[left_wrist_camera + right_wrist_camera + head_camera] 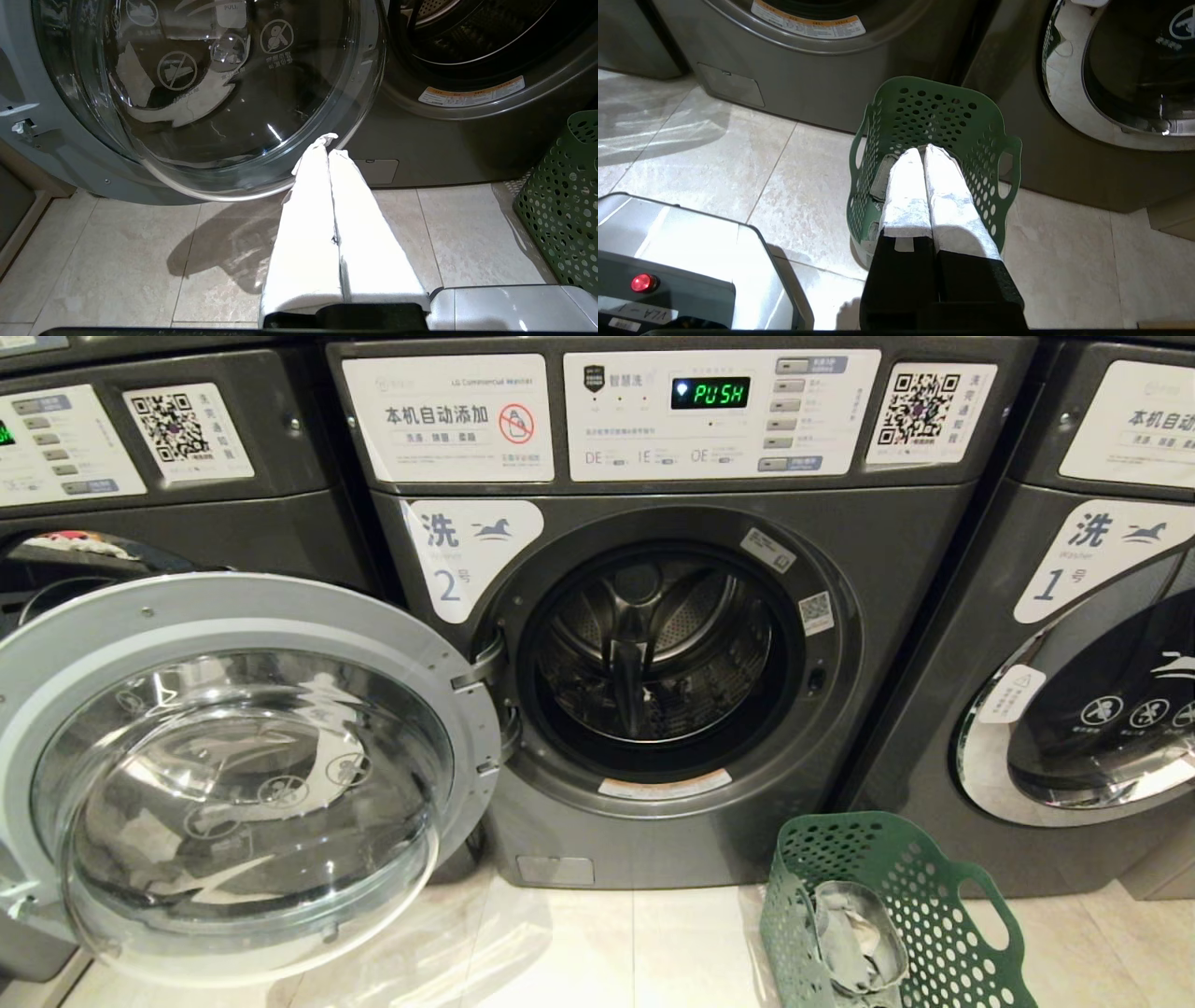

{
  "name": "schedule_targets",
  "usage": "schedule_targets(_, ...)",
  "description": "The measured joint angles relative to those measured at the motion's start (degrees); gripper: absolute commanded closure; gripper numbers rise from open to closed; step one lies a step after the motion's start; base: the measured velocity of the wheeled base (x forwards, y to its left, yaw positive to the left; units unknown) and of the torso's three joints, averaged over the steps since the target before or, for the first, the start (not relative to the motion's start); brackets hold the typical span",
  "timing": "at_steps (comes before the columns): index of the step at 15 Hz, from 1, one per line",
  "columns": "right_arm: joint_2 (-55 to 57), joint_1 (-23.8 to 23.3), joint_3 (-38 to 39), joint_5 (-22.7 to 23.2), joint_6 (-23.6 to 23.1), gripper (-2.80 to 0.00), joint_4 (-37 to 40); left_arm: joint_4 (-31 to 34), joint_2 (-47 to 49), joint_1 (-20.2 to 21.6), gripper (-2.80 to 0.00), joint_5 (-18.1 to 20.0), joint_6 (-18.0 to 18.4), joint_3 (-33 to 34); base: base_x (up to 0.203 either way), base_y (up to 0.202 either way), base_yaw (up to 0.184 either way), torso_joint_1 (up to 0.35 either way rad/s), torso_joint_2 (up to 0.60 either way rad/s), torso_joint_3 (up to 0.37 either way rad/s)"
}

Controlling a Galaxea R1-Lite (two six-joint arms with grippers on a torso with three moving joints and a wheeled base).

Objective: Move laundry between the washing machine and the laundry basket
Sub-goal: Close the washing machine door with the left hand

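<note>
Head view: the laundry [854, 933] lies crumpled in the laundry basket [943, 933], right of the washing machine [653, 653]. Left wrist view: left gripper [329, 144] closed, empty. Right wrist view: right gripper [923, 151] closed, empty, above the basket; soft, light cloth likely pinches best at a raised fold.

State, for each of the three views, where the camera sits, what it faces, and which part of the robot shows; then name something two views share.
Head: high, facing the dark grey front-loading washing machine, door open; no robot part.
Left wrist: behind the shut left gripper, facing the round glass door.
Right wrist: behind the shut right gripper, over the dark green perforated plastic laundry basket.
Shared: basket, all views.
</note>
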State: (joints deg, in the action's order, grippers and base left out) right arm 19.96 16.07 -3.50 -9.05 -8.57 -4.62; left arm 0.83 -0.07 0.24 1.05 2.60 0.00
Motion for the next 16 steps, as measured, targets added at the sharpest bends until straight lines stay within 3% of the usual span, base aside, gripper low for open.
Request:
schedule_targets(3,-3.21,0.00,0.87,-0.48,0.86,0.00,2.97,-0.03,0.00,0.00,0.00,0.02,0.24,0.00,0.000,0.000,0.000,-0.001,0.00,0.201)
schedule_targets(6,-4.22,0.00,0.78,3.54,0.92,0.00,7.04,-0.06,0.00,0.00,0.00,0.07,0.28,0.00,0.000,0.000,0.000,0.005,0.00,0.083)
schedule_targets(9,-4.53,0.02,0.48,4.07,1.75,0.00,7.50,-0.03,0.00,0.00,0.00,0.05,0.23,0.00,0.000,0.000,0.000,0.000,0.00,0.010)
schedule_targets(14,-4.61,-0.18,0.56,5.95,11.31,0.00,8.80,0.03,0.00,0.00,0.00,0.07,0.31,0.00,0.000,0.000,0.000,0.000,0.00,0.000)
schedule_targets(16,-4.61,-0.70,-0.71,6.14,10.71,0.00,13.99,0.07,0.00,0.00,0.00,0.07,0.35,0.00,0.000,0.000,0.000,0.000,0.00,0.000)
